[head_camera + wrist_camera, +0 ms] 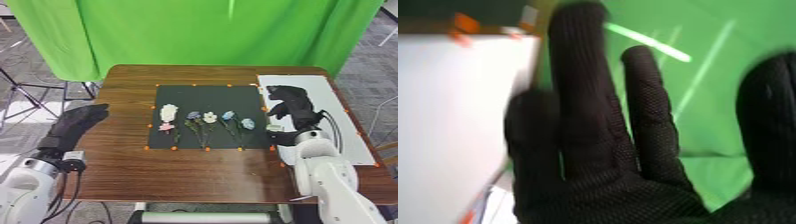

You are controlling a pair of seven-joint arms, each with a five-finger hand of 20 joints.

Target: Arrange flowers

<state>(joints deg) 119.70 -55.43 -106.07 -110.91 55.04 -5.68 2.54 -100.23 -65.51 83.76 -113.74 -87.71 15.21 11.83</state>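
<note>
Flowers (pixel 169 113) are lying side by side on the mat (pixel 213 95), likely for easy picking. Right hand (pixel 295 104) is hovering over the board (pixel 354 150), spread, empty; left hand (pixel 75 121) is hanging relaxed.

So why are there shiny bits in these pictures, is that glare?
Head view: a thin pale streak runs down the green curtain, probably light catching it. Right wrist view: a bright white streak slants across the green behind the dark right hand; glare or a lamp, I can't tell.
</note>
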